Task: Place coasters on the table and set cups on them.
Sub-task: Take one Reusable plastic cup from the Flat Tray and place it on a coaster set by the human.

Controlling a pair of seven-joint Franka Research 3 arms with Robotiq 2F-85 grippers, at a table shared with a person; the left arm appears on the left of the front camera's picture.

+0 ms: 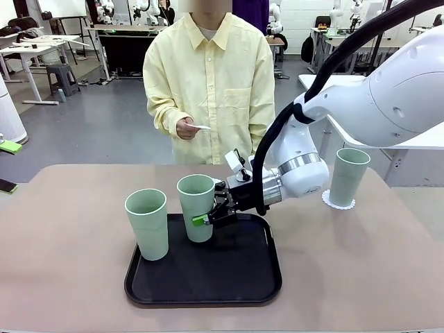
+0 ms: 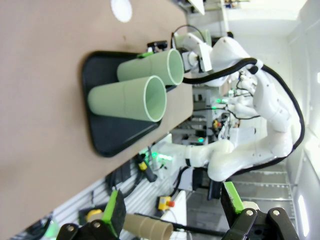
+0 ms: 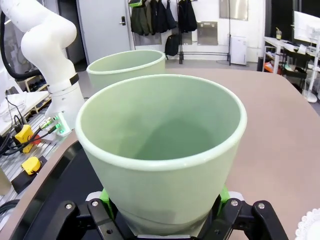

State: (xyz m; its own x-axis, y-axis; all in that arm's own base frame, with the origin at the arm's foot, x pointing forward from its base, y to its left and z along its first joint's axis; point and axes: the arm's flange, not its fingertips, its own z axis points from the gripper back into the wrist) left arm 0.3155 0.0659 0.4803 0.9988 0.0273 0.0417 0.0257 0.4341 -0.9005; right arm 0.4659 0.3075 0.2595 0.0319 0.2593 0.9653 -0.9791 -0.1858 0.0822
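Three mint-green plastic cups [image 1: 147, 223], two on black tray [image 1: 208, 288] (right fingers [image 1: 200, 220] grasp one), one on white lacy coaster [image 1: 329, 202]; left fingers [image 2: 114, 207] released

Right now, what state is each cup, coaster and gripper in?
Held cup: upright, clamped in right gripper, on or just above tray.
Left cup: upright, free, on tray.
Right cup: upright on a coaster.
Bare coaster: flat on table.
Third coaster: in person's hand.
Left gripper: open, empty.
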